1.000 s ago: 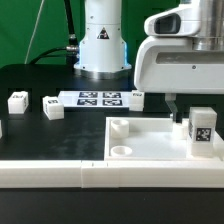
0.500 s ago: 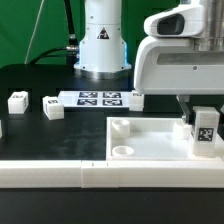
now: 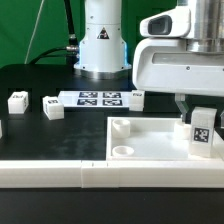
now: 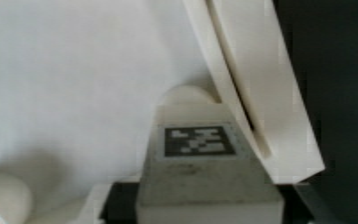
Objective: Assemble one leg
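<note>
The leg (image 3: 203, 133), a white post with a black-and-white tag facing the camera, stands upright in the corner of the large white tray-like panel (image 3: 150, 140) nearest the exterior view's right. My gripper (image 3: 196, 110) comes down on its top from above. In the wrist view the leg (image 4: 201, 150) fills the space between my two dark fingers (image 4: 126, 204), which press on both its sides, so the gripper (image 4: 201, 205) is shut on it. The leg sits against the panel's raised rim (image 4: 247, 90). The leg's foot is hidden behind the rim.
Three more white tagged posts lie on the black table (image 3: 17, 101) (image 3: 52, 108) (image 3: 136, 97). The marker board (image 3: 98, 98) lies before the robot base (image 3: 103, 45). The panel has round corner sockets (image 3: 120, 127) (image 3: 120, 150). A long white bar (image 3: 60, 172) runs along the front.
My fingers have moved toward the exterior view's right, from beside the leg to around its top. The leg has shifted only slightly.
</note>
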Robot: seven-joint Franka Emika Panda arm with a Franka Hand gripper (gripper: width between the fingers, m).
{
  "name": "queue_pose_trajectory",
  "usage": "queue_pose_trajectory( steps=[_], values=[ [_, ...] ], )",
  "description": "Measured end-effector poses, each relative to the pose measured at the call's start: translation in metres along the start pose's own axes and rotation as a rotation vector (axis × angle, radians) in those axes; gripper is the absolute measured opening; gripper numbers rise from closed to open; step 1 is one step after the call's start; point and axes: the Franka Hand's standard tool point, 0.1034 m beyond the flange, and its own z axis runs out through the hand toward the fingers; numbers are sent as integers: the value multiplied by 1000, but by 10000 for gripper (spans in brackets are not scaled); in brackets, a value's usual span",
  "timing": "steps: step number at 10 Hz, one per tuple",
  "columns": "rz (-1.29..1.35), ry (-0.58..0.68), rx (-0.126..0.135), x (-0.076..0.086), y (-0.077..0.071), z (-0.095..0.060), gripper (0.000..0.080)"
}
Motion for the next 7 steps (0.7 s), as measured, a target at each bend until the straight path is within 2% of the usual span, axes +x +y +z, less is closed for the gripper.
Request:
queue_pose_trajectory(
  steps=[1, 3, 7],
  values=[
    [155, -8, 10, 0, 1, 0, 290],
    [483, -7, 8, -1, -1, 1, 290],
    [825, -12, 14, 0, 0, 1, 290]
  ],
)
